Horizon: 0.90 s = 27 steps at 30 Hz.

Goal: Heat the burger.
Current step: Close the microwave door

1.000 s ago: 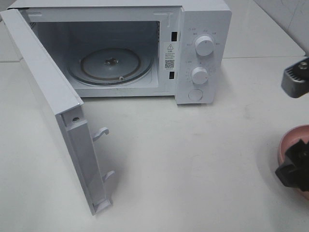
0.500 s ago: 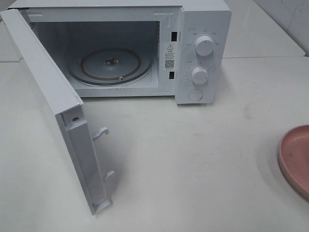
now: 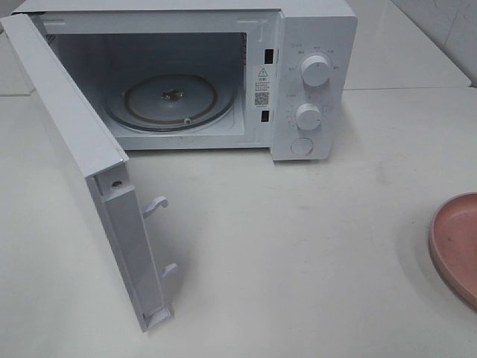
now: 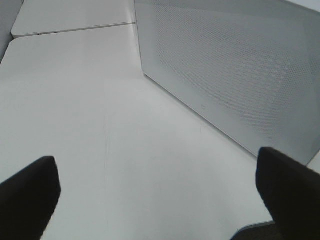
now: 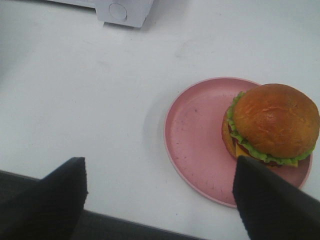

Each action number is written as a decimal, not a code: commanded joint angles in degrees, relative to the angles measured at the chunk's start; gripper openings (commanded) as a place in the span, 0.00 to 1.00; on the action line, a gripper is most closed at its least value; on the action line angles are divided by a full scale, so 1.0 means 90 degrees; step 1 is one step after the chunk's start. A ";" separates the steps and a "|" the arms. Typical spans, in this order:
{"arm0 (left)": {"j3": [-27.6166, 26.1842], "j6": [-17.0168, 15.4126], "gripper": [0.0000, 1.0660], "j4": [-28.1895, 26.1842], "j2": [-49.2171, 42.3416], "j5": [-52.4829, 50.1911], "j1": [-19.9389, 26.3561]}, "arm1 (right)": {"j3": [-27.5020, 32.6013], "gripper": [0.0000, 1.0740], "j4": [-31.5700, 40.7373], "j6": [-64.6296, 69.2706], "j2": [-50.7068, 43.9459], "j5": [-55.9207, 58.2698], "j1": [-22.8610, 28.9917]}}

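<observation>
White counter (image 3: 298, 246) fills the scene. Both sets of jaws stand wide and hold nothing: the left gripper (image 4: 160, 192) hangs beside the open microwave door (image 4: 235, 65), the right gripper (image 5: 165, 197) above the pink plate (image 5: 200, 145). On that plate's far side sits the burger (image 5: 272, 125), well apart from the microwave (image 3: 246, 74), whose glass turntable (image 3: 168, 101) lies bare.

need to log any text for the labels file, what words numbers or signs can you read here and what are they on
Nothing can be read as text.
Sticker on the microwave frame: a warning triangle and a QR-like square show; its print is too small.
Markings around the upper knob and lower knob: too small and faint.
Small mark on the door: blurred.
Burger and pink plate: no text.
</observation>
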 commanded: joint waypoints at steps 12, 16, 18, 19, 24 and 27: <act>0.0006 0.0006 0.94 -0.0038 -0.0140 -0.0057 0.0006 | 0.0331 0.71 0.0089 -0.0134 -0.0796 -0.0357 -0.0802; 0.0006 0.0006 0.94 -0.0038 -0.0140 -0.0057 0.0006 | 0.0331 0.71 0.0089 -0.0134 -0.0796 -0.0357 -0.0802; 0.0006 0.0006 0.94 -0.0038 -0.0140 -0.0057 0.0006 | 0.0331 0.71 0.0089 -0.0134 -0.0796 -0.0357 -0.0802; 0.0006 0.0006 0.94 -0.0038 -0.0140 -0.0057 0.0006 | 0.0331 0.71 0.0089 -0.0134 -0.0796 -0.0357 -0.0802; 0.0006 0.0006 0.94 -0.0038 -0.0140 -0.0057 0.0006 | 0.0331 0.71 0.0089 -0.0134 -0.0796 -0.0357 -0.0802; 0.0006 0.0006 0.94 -0.0038 -0.0140 -0.0057 0.0006 | 0.0331 0.71 0.0089 -0.0134 -0.0796 -0.0357 -0.0802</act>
